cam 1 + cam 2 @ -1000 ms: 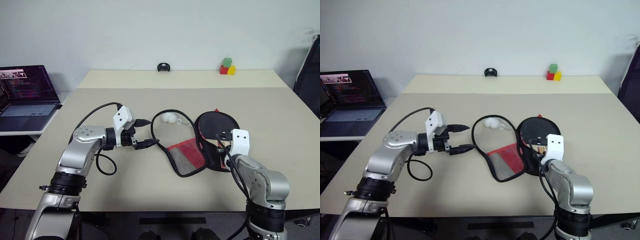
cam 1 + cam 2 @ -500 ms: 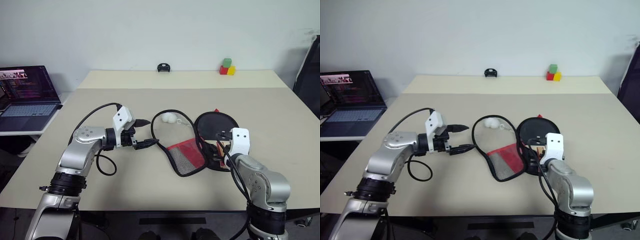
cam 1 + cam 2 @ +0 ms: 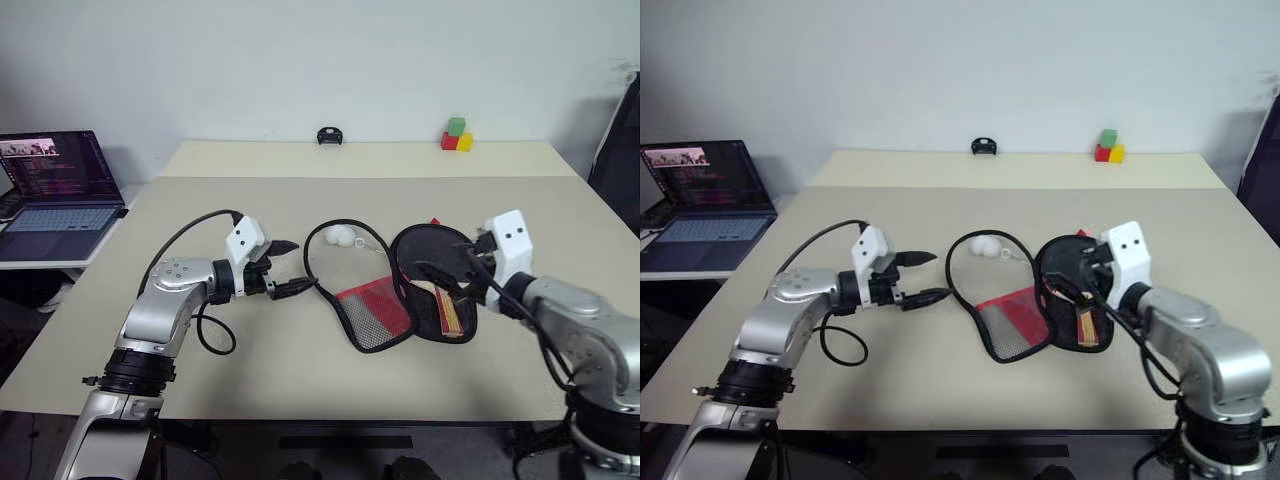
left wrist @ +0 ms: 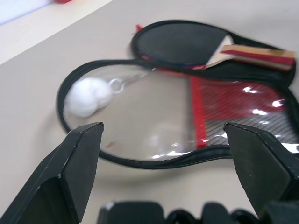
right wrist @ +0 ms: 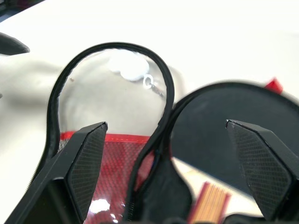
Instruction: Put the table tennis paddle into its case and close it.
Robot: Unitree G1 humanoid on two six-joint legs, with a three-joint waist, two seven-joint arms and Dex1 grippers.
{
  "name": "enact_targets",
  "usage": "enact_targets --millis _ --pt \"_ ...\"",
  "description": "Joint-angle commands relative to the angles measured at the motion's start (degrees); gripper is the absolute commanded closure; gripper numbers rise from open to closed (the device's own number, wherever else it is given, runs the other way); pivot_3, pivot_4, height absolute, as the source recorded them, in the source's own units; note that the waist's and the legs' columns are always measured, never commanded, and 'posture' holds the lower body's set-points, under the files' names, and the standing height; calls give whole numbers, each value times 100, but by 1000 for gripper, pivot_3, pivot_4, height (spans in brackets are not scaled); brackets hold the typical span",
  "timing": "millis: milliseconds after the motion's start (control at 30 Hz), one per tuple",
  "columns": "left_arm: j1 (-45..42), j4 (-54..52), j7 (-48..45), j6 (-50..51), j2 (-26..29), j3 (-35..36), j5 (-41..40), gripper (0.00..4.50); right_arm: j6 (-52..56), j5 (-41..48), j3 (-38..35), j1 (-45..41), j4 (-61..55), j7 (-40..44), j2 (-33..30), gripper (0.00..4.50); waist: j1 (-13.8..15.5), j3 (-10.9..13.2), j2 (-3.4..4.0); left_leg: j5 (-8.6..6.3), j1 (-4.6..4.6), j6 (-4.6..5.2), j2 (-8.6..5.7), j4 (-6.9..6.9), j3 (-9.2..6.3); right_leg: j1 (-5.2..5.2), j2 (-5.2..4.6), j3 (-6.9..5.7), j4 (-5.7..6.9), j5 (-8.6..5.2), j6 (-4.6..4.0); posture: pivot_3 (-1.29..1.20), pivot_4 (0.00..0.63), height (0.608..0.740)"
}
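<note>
1. Our right gripper (image 3: 452, 270) is spread wide and holds nothing. It hangs above the right half of the case (image 3: 385, 285), over the paddle (image 3: 437, 262), touching neither as far as we can see.
2. The paddle lies in the right half of the open case, round black face toward the far side, striped handle (image 3: 450, 306) pointing back at us. The handle sits just below and beside our right gripper.
3. Our left gripper (image 3: 290, 267) is also fully spread and empty. It points level toward the case from the left, its lower finger (image 3: 296, 289) close to the rim of the case's left half; we cannot tell whether it touches the rim.
4. The case lies opened flat on the surface (image 3: 300, 370) between our two grippers. Its left half is the flap with a clear window, a red band and mesh (image 3: 375, 310); its right half carries the paddle.
5. Two small white balls rest at the far end of the left flap, just beyond our left gripper.
6. Well apart on the left, on a lower side table, stands an open laptop (image 3: 55, 190).
7. At the far edge of the surface we see a small black object (image 3: 327, 135) and, to its right, a cluster of green, red and yellow blocks (image 3: 456, 135).
</note>
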Motion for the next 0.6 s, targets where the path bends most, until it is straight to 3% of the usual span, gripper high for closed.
enact_targets --millis 33,267,600 --pt "-151 222 353 -220 -13 220 182 0 -592 248 -292 -23 196 676 -488 64 5 1 -2 0 -1 0 1 0 0 0 0 0 -1 0 0 0 150 740" --pt "-157 548 619 -266 -54 223 340 0 -1031 607 -355 -66 626 1504 -1239 64 0 1 -3 1 -2 1 3 1 2 0 -2 2 -1 0 0 0 150 740" --pt "-815 2235 1666 -542 -677 124 937 0 -1217 754 -301 -96 724 1446 -1325 64 23 3 -12 2 -6 3 1 4 0 1 -7 2 1 0 0 0 150 740"
